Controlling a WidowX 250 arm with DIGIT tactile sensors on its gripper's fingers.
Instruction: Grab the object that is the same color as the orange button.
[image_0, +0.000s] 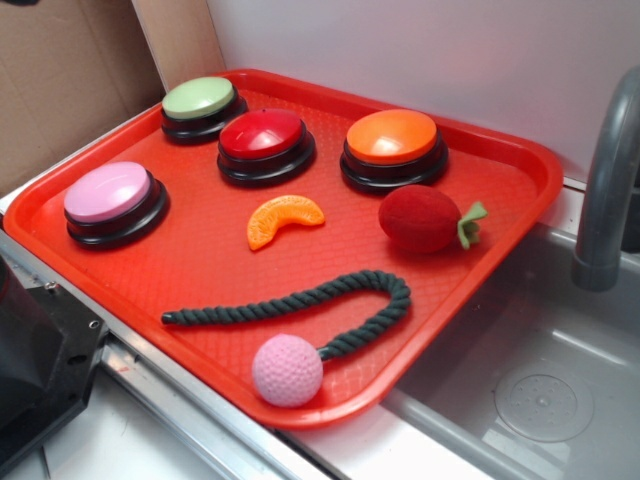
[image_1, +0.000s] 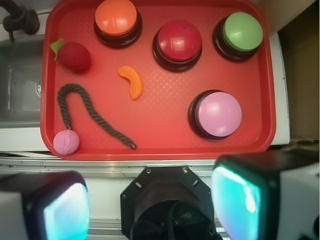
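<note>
Two wide-spread fingers (image_1: 235, 200) frame the wrist view; the gripper (image_1: 152, 202) holds nothing and hangs well back from the tray (image_1: 160, 145). The orange segment (image_0: 284, 219), a glossy ridged crescent, lies mid-tray, near the orange button (image_0: 392, 146). Both views show the grey tap (image_0: 606, 180).

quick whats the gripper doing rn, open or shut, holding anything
Gripper: open and holding nothing, fingers spread wide apart, above the near edge of the tray, away from the orange segment.

Glossy plastic segment (image_0: 284, 218) – plush strawberry (image_0: 420, 218), textured tray (image_0: 200, 275).
</note>
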